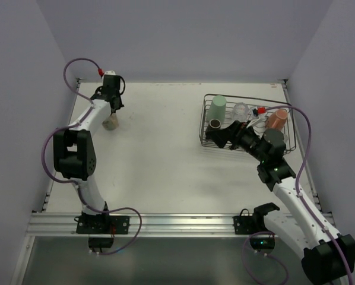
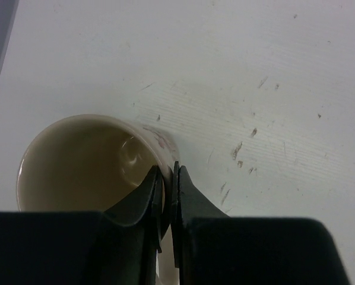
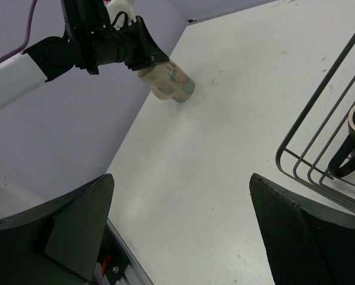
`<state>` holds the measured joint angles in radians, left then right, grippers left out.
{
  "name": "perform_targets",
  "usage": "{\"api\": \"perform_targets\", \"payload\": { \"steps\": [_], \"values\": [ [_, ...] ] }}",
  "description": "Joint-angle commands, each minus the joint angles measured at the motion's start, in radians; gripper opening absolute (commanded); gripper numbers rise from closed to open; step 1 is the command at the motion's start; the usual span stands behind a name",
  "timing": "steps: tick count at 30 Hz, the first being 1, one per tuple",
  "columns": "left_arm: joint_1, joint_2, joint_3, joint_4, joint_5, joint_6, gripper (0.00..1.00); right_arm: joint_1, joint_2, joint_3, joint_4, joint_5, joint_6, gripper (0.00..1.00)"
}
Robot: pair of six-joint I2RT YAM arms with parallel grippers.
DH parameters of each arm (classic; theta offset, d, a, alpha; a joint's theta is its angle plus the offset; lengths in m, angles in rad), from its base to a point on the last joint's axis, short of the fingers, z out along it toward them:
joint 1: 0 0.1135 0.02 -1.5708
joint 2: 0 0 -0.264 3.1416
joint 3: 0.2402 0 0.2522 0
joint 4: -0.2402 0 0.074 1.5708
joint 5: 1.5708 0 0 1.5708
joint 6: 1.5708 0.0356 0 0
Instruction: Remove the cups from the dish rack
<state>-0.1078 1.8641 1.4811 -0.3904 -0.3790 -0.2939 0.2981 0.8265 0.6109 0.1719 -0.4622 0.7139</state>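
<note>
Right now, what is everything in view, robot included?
cream cup: one, cream-beige, table's far left.
dish rack: one, dark wire, table's far right.
mint cup: one, mint green, rack's far-left corner.
brown cup: one, dark brown, rack, by the mint cup.
pink cup: one, salmon-pink, rack's right side.
pale item: one, greyish, rack's middle, unclear.
table: one, white.
left gripper: one, black, shut on the cream cup's rim.
right gripper: one, black, open, at the rack's near-left side.

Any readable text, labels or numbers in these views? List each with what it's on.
No text can be read in any view.
The cream cup has a small printed mark on its side, too blurred to tell whether it holds letters.
The dish rack shows no lettering.
</note>
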Motion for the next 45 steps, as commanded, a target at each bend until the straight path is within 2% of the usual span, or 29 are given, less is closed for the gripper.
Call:
{"api": "perform_targets", "payload": {
  "steps": [1, 2, 4, 5, 8, 11, 17, 20, 23, 25, 30, 32, 38, 45],
  "values": [
    [0.01, -0.011, 0.077, 0.056, -0.035, 0.018, 0.12, 0.01, 0.006, -0.002, 0.003, 0.014, -0.019, 0.99],
    [0.013, -0.008, 0.084, 0.042, -0.04, 0.013, 0.27, 0.01, 0.008, 0.003, 0.003, 0.017, -0.021, 0.99],
    [0.013, -0.011, 0.094, 0.033, -0.043, 0.01, 0.46, 0.01, 0.013, 0.013, -0.021, 0.033, -0.028, 0.99],
    [0.013, -0.017, 0.093, 0.032, -0.043, 0.004, 0.62, 0.01, 0.016, 0.027, -0.035, 0.04, -0.042, 0.99],
    [0.013, -0.058, 0.091, 0.036, -0.038, -0.011, 0.78, 0.01, 0.023, 0.052, -0.087, 0.091, -0.077, 0.99],
    [0.013, -0.115, 0.09, 0.05, -0.018, -0.033, 0.85, 0.01, 0.031, 0.079, -0.143, 0.167, -0.12, 0.99],
    [0.013, -0.282, 0.047, 0.139, 0.106, -0.126, 0.92, 0.01, 0.097, 0.183, -0.273, 0.336, -0.215, 0.98],
    [0.007, -0.384, -0.022, 0.192, 0.262, -0.219, 0.93, 0.01, 0.166, 0.242, -0.313, 0.429, -0.257, 0.95],
    [-0.03, -0.497, -0.143, 0.261, 0.475, -0.295, 0.93, 0.01, 0.256, 0.308, -0.347, 0.508, -0.295, 0.92],
    [-0.062, -0.586, -0.25, 0.301, 0.531, -0.31, 0.93, 0.01, 0.305, 0.341, -0.35, 0.53, -0.312, 0.91],
    [-0.2, -0.777, -0.448, 0.315, 0.641, -0.294, 0.93, 0.013, 0.485, 0.475, -0.374, 0.556, -0.352, 0.94],
    [-0.223, -0.827, -0.546, 0.321, 0.736, -0.275, 0.93, 0.016, 0.535, 0.528, -0.383, 0.592, -0.372, 0.97],
    [-0.228, -1.02, -0.787, 0.308, 0.851, -0.232, 0.93, 0.03, 0.701, 0.664, -0.405, 0.652, -0.424, 0.96],
    [-0.228, -1.102, -0.837, 0.245, 0.833, -0.111, 0.93, 0.041, 0.827, 0.779, -0.436, 0.688, -0.456, 0.9]
  ]
}}
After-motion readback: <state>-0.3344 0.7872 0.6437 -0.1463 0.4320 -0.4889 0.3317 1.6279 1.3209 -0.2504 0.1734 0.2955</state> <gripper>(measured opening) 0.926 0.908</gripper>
